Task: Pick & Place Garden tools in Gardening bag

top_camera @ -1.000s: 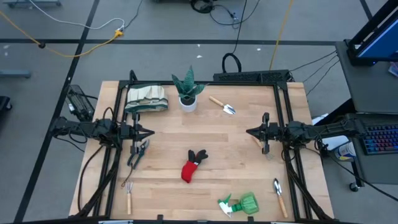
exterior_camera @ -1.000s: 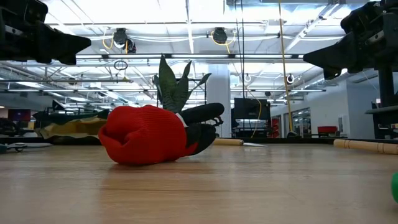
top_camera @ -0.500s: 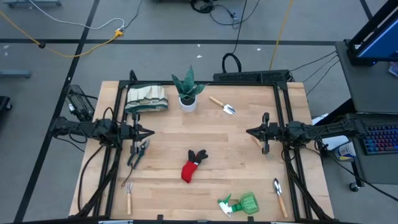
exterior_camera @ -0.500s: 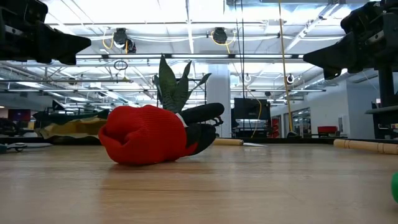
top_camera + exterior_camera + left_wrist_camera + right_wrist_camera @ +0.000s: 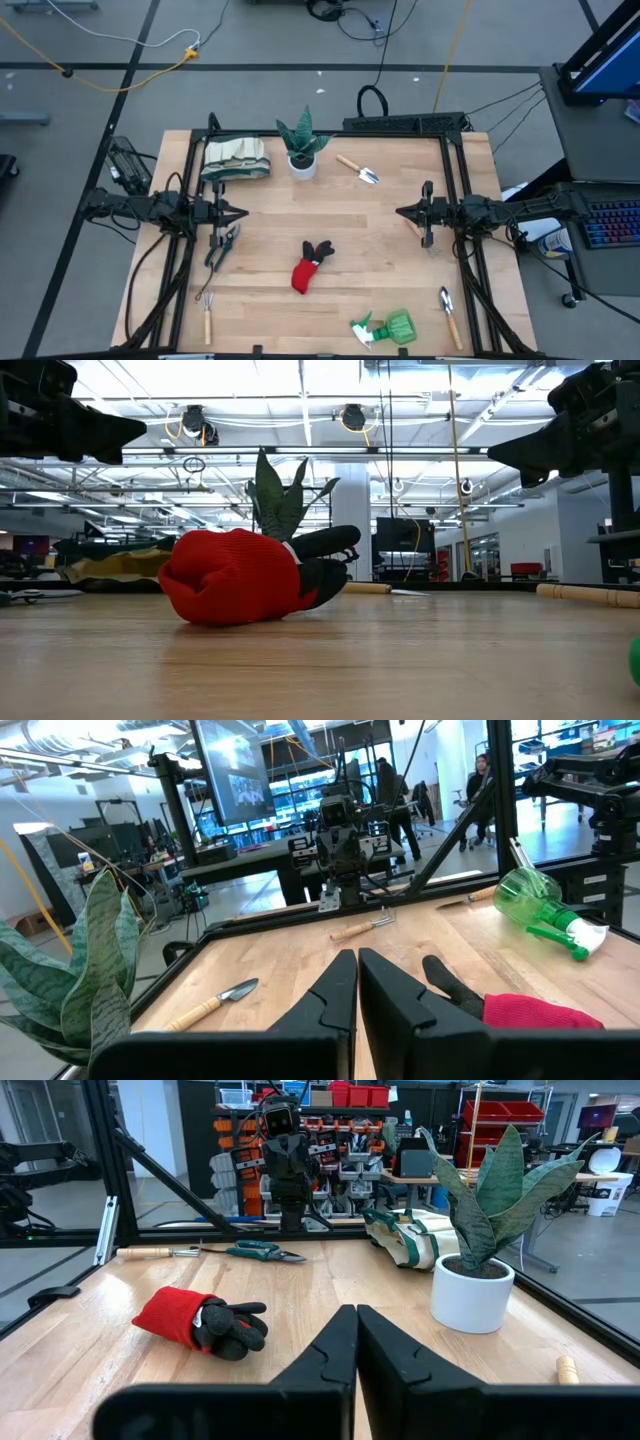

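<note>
The table (image 5: 380, 230) carries everything, and nothing is packed yet. The bag (image 5: 234, 160) lies slumped at the far left corner, just beside the potted plant (image 5: 301, 145), which is no part of the task.

Both arms hang level above the table's side edges, facing each other across it. The left gripper (image 5: 238, 212) and the right gripper (image 5: 403, 212) each have their jaws pressed together and hold nothing; in both wrist views the two dark fingers meet at the tips.

The coming move probably turns on the shears (image 5: 222, 246). They lie just beside and below the left gripper, a little toward the near edge, with their long axis running roughly from far to near. The left arm is much the nearer, and the bag is on its side as well. It would have to part its jaws, drop, and close across the shears' narrow width.

The count is seven tools:
- One spray bottle (image 5: 388, 327), at the near edge toward the right.
- One glove (image 5: 308, 266), mid-table between the arms and slightly nearer the left one.
- One pair of shears.
- Four wooden-handled tools: a trowel (image 5: 357, 168) far, right of the plant; a second trowel (image 5: 448, 315) near the right corner; a fork (image 5: 207, 315) near the left corner; a small rake beneath the right gripper.
</note>
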